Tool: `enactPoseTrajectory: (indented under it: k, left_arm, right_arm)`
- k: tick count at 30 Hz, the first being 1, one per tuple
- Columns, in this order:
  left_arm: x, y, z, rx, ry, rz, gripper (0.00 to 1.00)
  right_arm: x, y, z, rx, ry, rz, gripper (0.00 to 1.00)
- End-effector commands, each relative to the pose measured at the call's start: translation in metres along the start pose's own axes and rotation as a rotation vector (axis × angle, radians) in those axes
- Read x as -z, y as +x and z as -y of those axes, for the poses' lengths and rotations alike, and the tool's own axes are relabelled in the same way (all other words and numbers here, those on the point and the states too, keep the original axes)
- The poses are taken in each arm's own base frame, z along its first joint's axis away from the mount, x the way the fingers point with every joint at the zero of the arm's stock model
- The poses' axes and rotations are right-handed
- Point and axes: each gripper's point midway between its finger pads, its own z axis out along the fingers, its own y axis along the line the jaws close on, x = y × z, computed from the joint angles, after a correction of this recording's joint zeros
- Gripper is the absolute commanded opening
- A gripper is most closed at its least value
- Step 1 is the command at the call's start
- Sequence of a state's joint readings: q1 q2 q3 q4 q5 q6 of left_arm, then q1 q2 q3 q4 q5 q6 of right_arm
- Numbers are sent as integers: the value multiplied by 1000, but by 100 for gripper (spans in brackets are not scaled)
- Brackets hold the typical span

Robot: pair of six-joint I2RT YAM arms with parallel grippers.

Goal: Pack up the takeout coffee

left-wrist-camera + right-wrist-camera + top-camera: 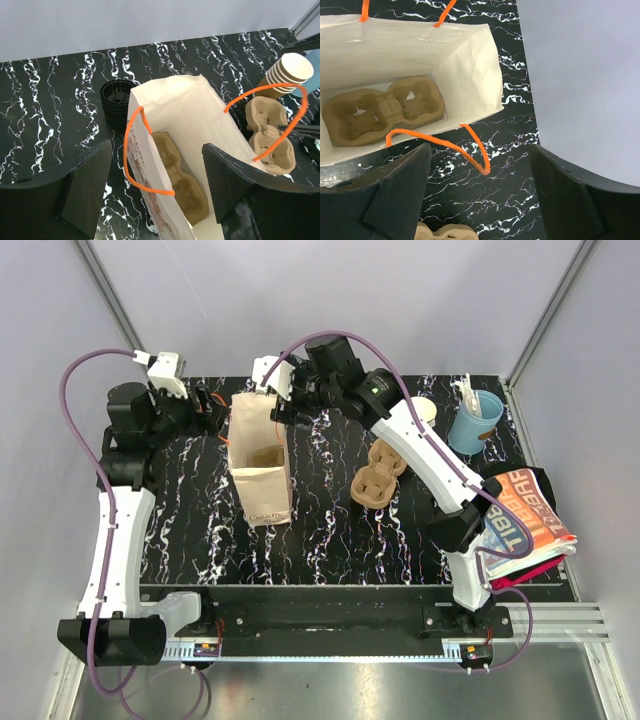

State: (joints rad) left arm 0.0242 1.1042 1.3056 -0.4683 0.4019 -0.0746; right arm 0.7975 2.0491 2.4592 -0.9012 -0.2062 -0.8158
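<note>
**While the bag stands open, no finished coffee shows yet**

Since everything has to end up in one place, I read the black marbled desk (330,540) from the paper bag (262,502) outward. It stands upright, left of centre, with its mouth spread wide. I judge that it is meant to take a load from above.

My left gripper (156,150) hangs at the bag's far left side with its fingers well apart and the bag's left wall below the gap. I cannot tell whether either finger touches the paper. My right gripper (480,147) hovers over the bag's far edge, also spread and holding nothing, with one orange handle (445,145) looping under it.

A pulp cup carrier (385,112) lies flat on the bag's floor, probably to keep a cup from tipping. Both its wells are empty. A second carrier (378,472) sits on the desk just right of the bag.

The stack of tan cups (287,75) is farther right and farther back, with the light blue cup (475,425) beyond it. The black lids (117,97) are piled behind the bag on its far left.

I can find no single lidded cup in any view. The cups and the lids lie well apart, so I judge that the coffee is not yet assembled, let alone packed.
</note>
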Motion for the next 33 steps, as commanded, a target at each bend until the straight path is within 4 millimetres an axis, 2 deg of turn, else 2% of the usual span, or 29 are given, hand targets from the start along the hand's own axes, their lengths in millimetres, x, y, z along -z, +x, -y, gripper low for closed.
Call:
enactPoseTrajectory:
  k: [1,7,9,11,12,16,18,25,26,28,30,32,33]
  left_arm:
    - [-4,-22,-8,-57,-31,78,72]
    - [-11,-20,-8,-52,-19,74,47]
    - [-12,-19,-9,-48,-16,68,34]
    - [-13,-20,-8,-48,-14,68,26]
    - [-13,-20,-9,-47,-14,68,18]
    - [-15,-29,-6,-47,-2,72,4]
    - [-15,-33,-4,-47,8,74,0]
    - [-18,-47,4,-59,28,88,0]
    - [-19,-47,13,-66,52,86,0]
    - [-19,-49,18,-70,66,88,0]
    - [-20,-49,23,-76,81,86,0]
    - [-21,-45,30,-86,100,74,0]
    - [-21,-45,32,-90,106,72,0]
  right_arm:
    - [2,-18,14,29,32,74,81]
    - [-2,-16,12,29,14,82,53]
    - [-4,-18,11,27,6,91,39]
    - [-2,-20,9,23,0,99,27]
    - [-2,-21,9,18,-2,102,18]
    - [6,-24,3,-10,-24,113,0]
    - [14,-26,0,-19,-32,116,0]
    - [32,-12,-22,-69,-85,72,0]
    - [40,-12,-23,-74,-84,71,0]
    - [42,-5,-32,-89,-103,49,0]
    - [53,-5,-35,-98,-98,48,0]
    - [59,1,-45,-112,-119,36,0]
    - [57,11,-56,-140,-145,13,0]
